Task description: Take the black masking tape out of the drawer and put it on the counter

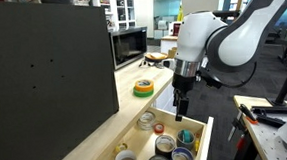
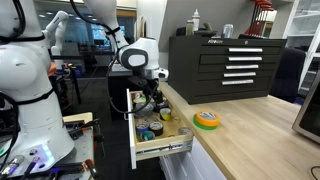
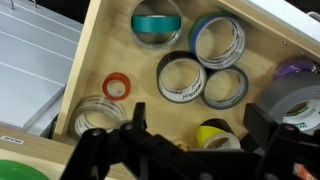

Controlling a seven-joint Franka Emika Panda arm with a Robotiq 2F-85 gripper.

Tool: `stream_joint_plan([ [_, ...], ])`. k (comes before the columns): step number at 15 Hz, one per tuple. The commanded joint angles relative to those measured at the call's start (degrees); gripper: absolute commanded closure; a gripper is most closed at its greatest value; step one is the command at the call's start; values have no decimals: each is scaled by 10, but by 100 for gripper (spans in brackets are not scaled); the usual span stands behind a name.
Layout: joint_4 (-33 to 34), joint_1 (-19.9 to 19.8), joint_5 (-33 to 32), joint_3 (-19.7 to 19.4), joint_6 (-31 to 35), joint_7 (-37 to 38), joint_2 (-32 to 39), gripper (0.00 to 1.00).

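The drawer (image 3: 84,62) stands pulled out under the counter (image 1: 135,109), seen in both exterior views (image 2: 162,150). It holds several tape rolls. The black masking tape (image 3: 218,127), dark with a paler core and a yellow patch, lies flat near the drawer's back, partly hidden by my gripper. My gripper (image 3: 200,125) is open, hanging above the drawer with one finger on each side of that roll; whether it touches it cannot be told. The gripper also shows in both exterior views (image 1: 181,110) (image 2: 150,103), pointing down into the drawer.
Orange and green tape (image 1: 143,88) lies on the counter (image 2: 240,140) beside the drawer. In the drawer are a teal roll (image 3: 157,22), a blue roll (image 3: 218,40), a dark-rimmed roll (image 3: 181,78), a small orange ring (image 3: 116,86) and big grey tape (image 3: 295,100). A microwave (image 1: 129,46) stands further along.
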Motion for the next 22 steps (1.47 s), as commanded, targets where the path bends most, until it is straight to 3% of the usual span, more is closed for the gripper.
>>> stream_joint_plan([
  [1,18,-7,18,9,46,-32,51,0],
  [12,25,-13,-24,9,72,9,82,0],
  [16,23,12,-130,-39,157,64,115,0],
  [19,36,33,-169,-74,202,73,155,0],
  [22,54,50,-162,-90,209,70,187,0],
])
